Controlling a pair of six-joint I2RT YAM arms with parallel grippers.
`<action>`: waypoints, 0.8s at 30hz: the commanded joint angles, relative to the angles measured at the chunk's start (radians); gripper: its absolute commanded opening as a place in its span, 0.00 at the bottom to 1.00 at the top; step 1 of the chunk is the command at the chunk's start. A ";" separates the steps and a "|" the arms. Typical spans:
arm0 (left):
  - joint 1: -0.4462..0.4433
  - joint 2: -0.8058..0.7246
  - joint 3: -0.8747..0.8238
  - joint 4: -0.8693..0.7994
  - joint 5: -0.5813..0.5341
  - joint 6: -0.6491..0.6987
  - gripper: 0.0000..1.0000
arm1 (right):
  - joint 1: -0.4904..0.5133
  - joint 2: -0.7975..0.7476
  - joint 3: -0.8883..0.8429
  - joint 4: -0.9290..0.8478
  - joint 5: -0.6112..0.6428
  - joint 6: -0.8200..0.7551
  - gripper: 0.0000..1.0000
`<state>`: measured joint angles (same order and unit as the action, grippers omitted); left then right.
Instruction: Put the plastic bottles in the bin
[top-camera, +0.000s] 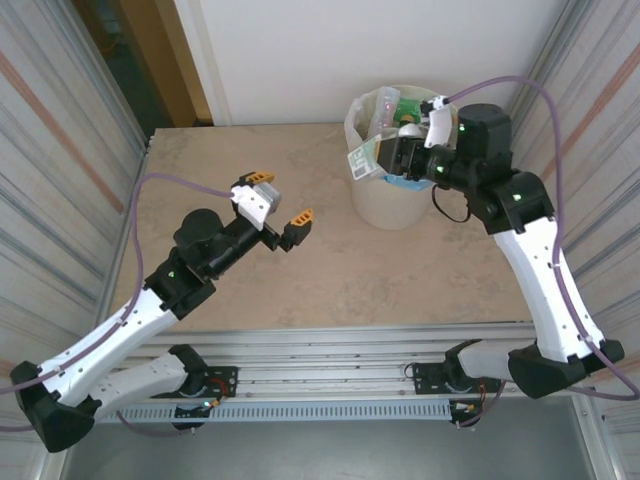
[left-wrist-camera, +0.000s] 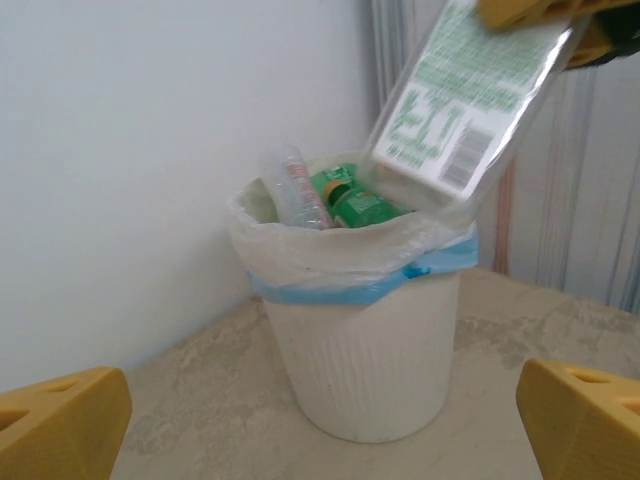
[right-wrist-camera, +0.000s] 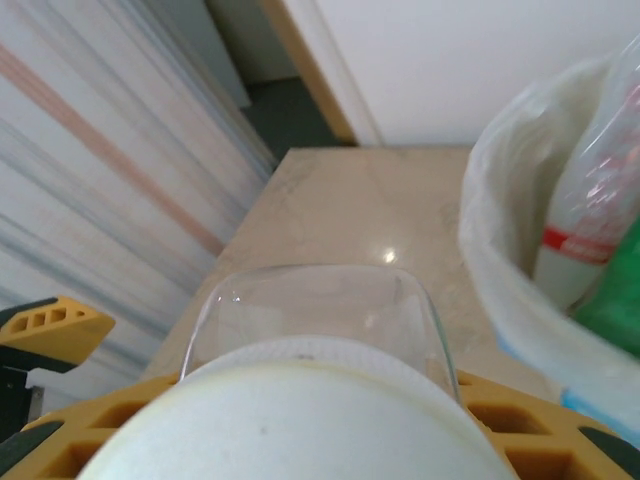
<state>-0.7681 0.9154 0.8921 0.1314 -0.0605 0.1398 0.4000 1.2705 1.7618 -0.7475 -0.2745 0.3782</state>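
Container (top-camera: 364, 160) at upper right looks light, thin-walled and slick; right gripper (top-camera: 393, 157) pinches its stiffer cap end over the bin (top-camera: 398, 212). Left gripper (top-camera: 283, 205) gapes wide, empty.

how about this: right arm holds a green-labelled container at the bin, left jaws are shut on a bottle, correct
No: the left jaws stand open and empty above the table, as the top external view shows. The right arm does hold the green-labelled container at the bin.
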 joint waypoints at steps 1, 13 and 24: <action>-0.004 -0.017 -0.032 -0.024 -0.145 -0.081 0.99 | -0.013 -0.006 0.074 -0.074 0.157 -0.099 0.04; 0.068 -0.020 -0.093 -0.083 -0.235 -0.272 0.99 | -0.002 0.220 0.302 -0.086 0.632 -0.355 0.03; 0.079 -0.020 -0.109 -0.078 -0.217 -0.284 0.99 | -0.031 0.422 0.332 0.049 0.863 -0.553 0.06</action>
<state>-0.6949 0.9089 0.7998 0.0494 -0.2810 -0.1253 0.3855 1.6733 2.0483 -0.7536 0.5022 -0.1032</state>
